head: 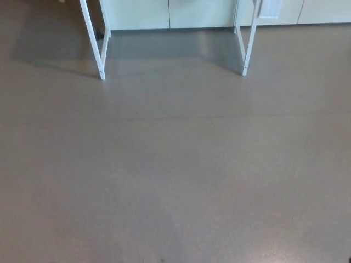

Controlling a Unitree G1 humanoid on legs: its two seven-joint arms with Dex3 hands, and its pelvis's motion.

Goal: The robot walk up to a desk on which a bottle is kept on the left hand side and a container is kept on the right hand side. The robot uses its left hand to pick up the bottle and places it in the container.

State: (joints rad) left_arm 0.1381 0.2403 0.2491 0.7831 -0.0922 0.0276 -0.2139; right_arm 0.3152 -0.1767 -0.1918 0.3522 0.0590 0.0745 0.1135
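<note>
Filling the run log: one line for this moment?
phase: approach | view: floor, white desk legs | bottle, container: unseen | robot hands: not in view

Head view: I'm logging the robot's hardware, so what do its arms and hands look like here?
Neither arm nor hand shows in this picture. Only the grey-brown floor, two white desk legs and pale cabinet fronts at the top are visible.

**Desk cut off at the top edge**

Only the white desk legs show: the left pair (98, 41) at eleven o'clock, the right pair (245, 44) at one o'clock, both sliced off by the top edge. Behind them at twelve, the pale cabinets (170, 13) show only their bases.
</note>
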